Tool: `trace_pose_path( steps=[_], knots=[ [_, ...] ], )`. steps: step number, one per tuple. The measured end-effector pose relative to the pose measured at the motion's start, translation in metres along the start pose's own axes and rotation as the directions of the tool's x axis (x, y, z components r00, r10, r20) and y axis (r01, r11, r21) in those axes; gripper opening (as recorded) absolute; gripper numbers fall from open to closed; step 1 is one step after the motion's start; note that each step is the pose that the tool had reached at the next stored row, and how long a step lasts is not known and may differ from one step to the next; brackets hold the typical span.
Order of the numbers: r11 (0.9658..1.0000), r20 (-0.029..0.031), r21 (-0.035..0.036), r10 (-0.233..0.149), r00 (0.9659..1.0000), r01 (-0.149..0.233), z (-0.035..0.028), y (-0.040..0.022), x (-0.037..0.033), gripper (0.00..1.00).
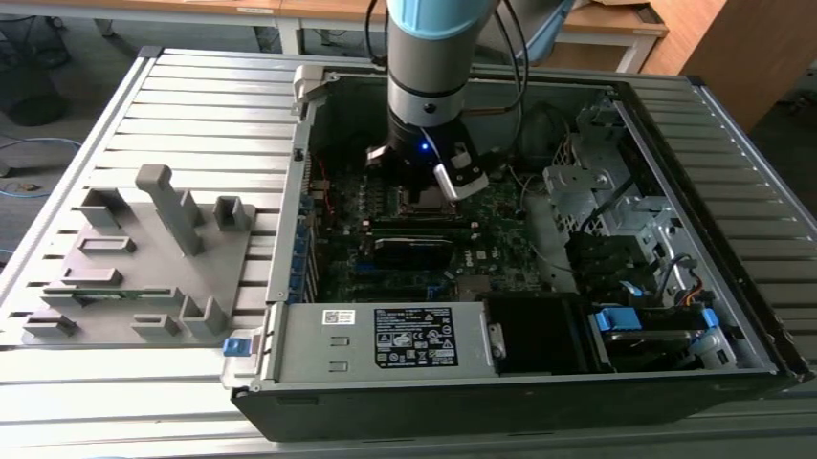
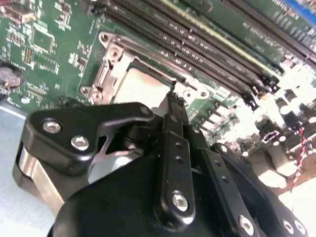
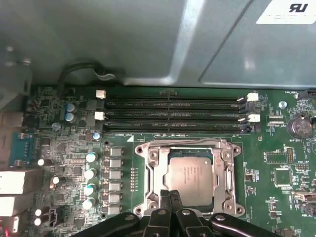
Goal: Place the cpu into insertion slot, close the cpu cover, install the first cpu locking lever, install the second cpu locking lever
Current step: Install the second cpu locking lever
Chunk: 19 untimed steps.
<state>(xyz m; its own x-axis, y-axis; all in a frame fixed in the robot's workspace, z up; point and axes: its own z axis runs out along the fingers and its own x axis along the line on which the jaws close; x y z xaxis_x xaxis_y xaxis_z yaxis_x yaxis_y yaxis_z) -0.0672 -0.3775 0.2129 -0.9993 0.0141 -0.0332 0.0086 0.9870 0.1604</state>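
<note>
In the exterior view, going from its left to its right, one grey fixture tray [image 1: 141, 268] with upright posts lies on the slatted table [image 1: 191, 105], just beside one open computer case [image 1: 511, 382]. Inside the case lies one green motherboard [image 1: 408, 239], and one robot arm [image 1: 431, 57] reaches straight down onto it, near the middle of the case. Toward the exterior view's right stand a metal drive cage [image 1: 600, 182] and blue cable connectors [image 1: 617, 318].

In the first wrist view, four long memory slots [image 3: 173, 113] run side by side above one socket. The cpu [image 3: 190, 173] lies flat in that socket, its dull metal top showing through the window of the cpu cover [image 3: 148, 173], which lies down flat around it. A row of round capacitors [image 3: 90, 180] stands off to one side of the socket.

The gripper [image 3: 170, 195] sits at the near edge of the socket, its two slim black fingers [image 3: 164, 202] pressed together with nothing visible between them. In the second wrist view the fingertips [image 2: 174, 98] reach down to the edge of the cpu cover [image 2: 111, 59] beside the pale chip [image 2: 140, 86].
</note>
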Motion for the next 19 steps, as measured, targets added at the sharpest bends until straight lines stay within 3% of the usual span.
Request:
trace_pose_path(
  steps=[2, 6, 11, 13, 16, 19],
  knots=[
    [0.9998, 0.0003, 0.0211, -0.001, 1.0, 0.001, 0.0011, 0.0044, -0.0011, 0.11],
    [0.9989, 0.0001, 0.0464, -0.002, 1.0, 0.002, 0.0028, 0.0108, -0.0053, 0.11],
    [0.9981, -0.0012, 0.0613, -0.002, 1.0, 0.002, 0.0038, 0.0125, -0.0161, 0.11],
    [0.998, -0.0019, 0.0634, -0.002, 1.0, 0.002, 0.0043, 0.0139, -0.0199, 0.11],
    [0.9979, -0.0019, 0.0649, -0.002, 1.0, 0.002, 0.0052, 0.0186, -0.0206, 0.11],
    [0.9973, -0.0019, 0.0738, -0.002, 1.0, 0.002, 0.0061, 0.0242, -0.0206, 0.11]
  ],
)
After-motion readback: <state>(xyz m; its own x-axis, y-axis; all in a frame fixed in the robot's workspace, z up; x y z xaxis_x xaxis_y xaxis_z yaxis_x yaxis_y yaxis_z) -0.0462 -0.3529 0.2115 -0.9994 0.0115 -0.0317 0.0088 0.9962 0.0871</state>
